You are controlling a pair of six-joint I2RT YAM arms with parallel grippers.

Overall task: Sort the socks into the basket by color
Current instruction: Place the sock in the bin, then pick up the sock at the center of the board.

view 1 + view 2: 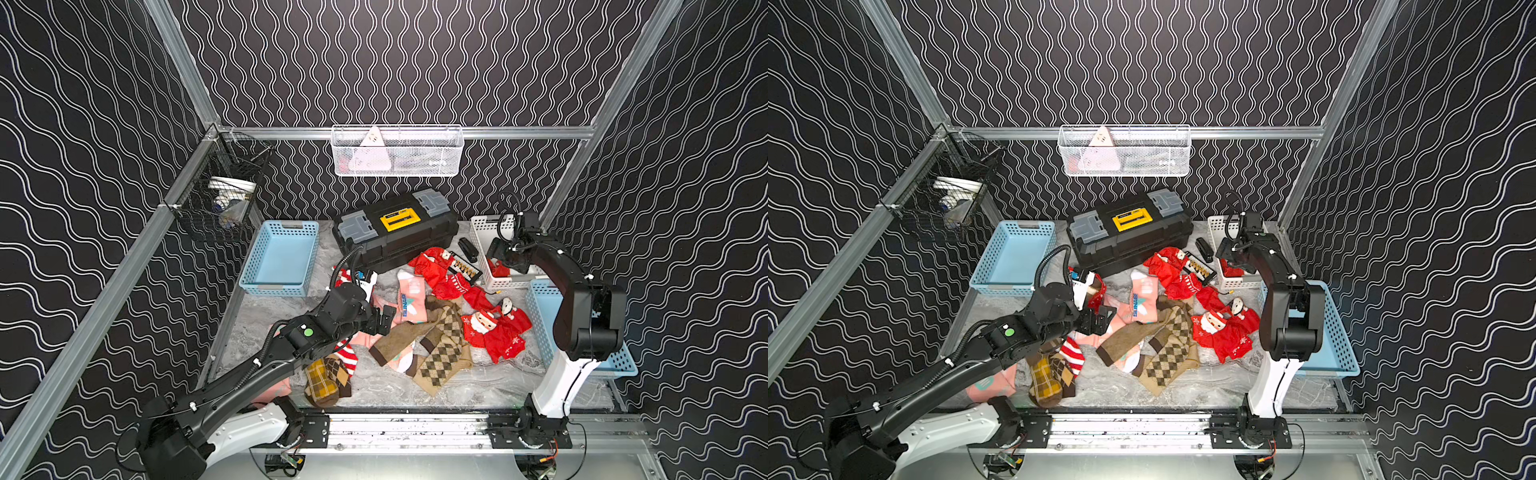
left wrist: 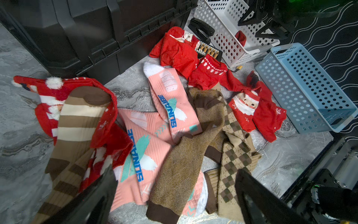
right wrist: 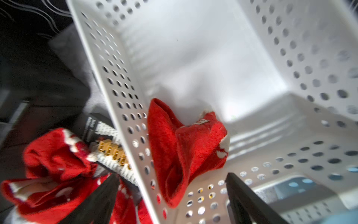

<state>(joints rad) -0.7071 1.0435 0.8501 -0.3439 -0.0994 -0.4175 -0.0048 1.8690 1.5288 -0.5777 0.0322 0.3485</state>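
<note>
- Only the right wrist view shows the right gripper [image 3: 172, 176] spread; red sock [image 3: 184, 147] loose in white basket [image 3: 213, 58].
- Left gripper [image 2: 175, 170] spread over socks [image 2: 170, 108].
- Grey marble table [image 1: 374, 390]; black wavy walls [image 1: 374, 62].

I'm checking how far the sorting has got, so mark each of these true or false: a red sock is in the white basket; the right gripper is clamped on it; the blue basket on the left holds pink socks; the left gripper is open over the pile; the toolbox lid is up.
1. A red sock lies in the white basket. True.
2. The right gripper is clamped on that sock. False: its jaws stand apart and the sock lies loose in the basket.
3. The left blue basket holds pink socks. False: no sock shows in it.
4. The left gripper is open over the sock pile. True.
5. The toolbox lid is up. False: it is shut.
</note>
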